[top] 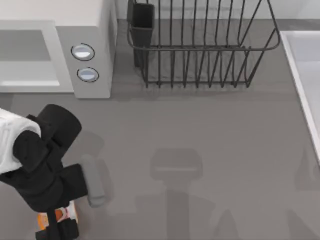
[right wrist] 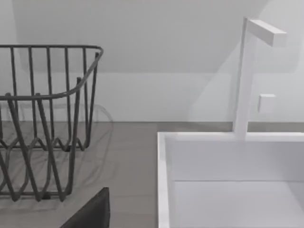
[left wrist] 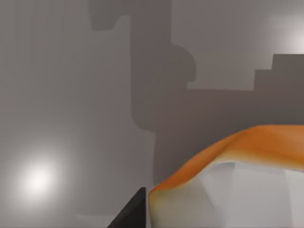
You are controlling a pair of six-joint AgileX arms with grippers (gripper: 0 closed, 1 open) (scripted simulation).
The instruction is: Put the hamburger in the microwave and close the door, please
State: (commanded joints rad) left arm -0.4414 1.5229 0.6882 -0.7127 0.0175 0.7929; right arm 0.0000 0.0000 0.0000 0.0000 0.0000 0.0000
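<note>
At the near left corner of the grey tabletop [top: 200, 130], the left arm reaches down so that the left gripper [top: 59, 225] sits right at the hamburger [top: 56, 217], whose orange bun and whitish wrapping peek out from under the black wrist and fingers in the top view. The left wrist view shows the hamburger [left wrist: 237, 180] very close, its orange top curving over pale wrapping, with the dark edge of one finger [left wrist: 130, 213] just beside it; whether the fingers are pressed against the hamburger or merely flanking it cannot be told from these pictures. The microwave [top: 95, 55] stands at the far left of the tabletop, well apart from the hamburger, its two round knobs [top: 83, 52] stacked on the side panel. The open front, a white frame with a greyish inside and a pale bar along its lower edge, lies to the left of the knob panel. To the right of the microwave stands a dark wire dish rack [top: 200, 50], with a dark cup-like holder at its left end. A white sink [top: 305, 75] runs along the right edge of the tabletop, and the right wrist view shows the sink [right wrist: 164, 180] with its white faucet [right wrist: 247, 76] rising behind and the dish rack [right wrist: 47, 118] beside it.
</note>
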